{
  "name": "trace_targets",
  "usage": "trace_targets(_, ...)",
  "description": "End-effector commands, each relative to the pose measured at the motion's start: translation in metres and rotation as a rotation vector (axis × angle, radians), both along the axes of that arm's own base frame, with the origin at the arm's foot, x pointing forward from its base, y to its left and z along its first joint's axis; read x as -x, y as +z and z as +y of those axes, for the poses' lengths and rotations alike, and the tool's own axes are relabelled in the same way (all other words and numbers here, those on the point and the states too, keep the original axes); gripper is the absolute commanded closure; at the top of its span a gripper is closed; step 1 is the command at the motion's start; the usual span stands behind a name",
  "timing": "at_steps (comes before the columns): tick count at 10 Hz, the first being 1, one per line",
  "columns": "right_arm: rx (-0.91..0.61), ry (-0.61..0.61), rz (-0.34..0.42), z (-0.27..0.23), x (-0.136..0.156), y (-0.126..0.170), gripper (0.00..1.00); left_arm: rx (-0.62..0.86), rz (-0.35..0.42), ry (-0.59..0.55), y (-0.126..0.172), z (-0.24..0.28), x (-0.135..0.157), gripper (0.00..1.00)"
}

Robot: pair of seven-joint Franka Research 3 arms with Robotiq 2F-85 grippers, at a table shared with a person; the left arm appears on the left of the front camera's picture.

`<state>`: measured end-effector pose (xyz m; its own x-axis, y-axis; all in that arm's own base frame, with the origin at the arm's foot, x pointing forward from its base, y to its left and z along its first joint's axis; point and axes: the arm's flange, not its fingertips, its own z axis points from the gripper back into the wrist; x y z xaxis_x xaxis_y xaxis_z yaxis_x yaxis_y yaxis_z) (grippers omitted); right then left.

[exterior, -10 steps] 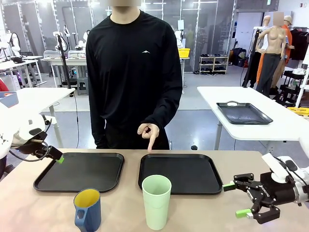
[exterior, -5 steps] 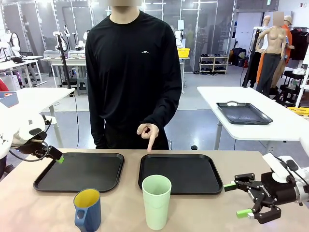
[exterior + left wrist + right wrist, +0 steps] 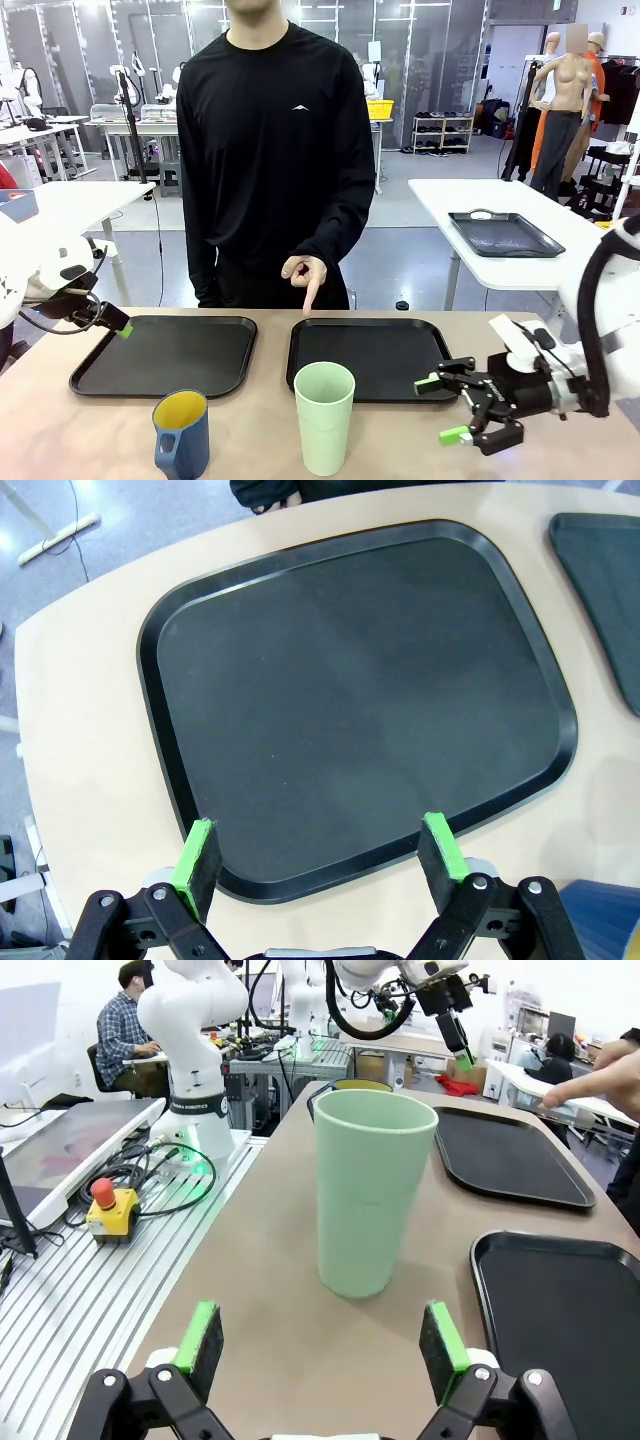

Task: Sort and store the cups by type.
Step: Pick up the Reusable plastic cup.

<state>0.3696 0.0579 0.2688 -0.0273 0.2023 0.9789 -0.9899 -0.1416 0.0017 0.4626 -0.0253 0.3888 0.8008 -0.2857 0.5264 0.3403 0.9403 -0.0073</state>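
Far left of the tall pale mint-green plastic tumbler, the left gripper hangs empty, jaws spread wide, looking down on the left black rectangular tray from its edge; parked, we judge. The short dark blue mug with yellow inside stands just left of the tumbler, both upright. Behind the tumbler lies a second black tray; the person's hand points down at its far edge, likely marking a destination. Right of the tumbler, the right gripper faces it, jaws apart, empty; we read a lined-up grasp.
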Motion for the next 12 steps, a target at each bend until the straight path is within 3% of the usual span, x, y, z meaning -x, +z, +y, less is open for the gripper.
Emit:
trace_targets(1,0.010,0.005,-0.013,0.024,-0.011,-0.007,0.00,-0.002,-0.002,0.000,0.001,0.001,0.000,0.00)
trace_targets(12,-0.005,0.018,0.013,0.138,-0.023,-0.027,0.00,-0.002,-0.002,0.000,0.001,0.001,0.000,0.00)
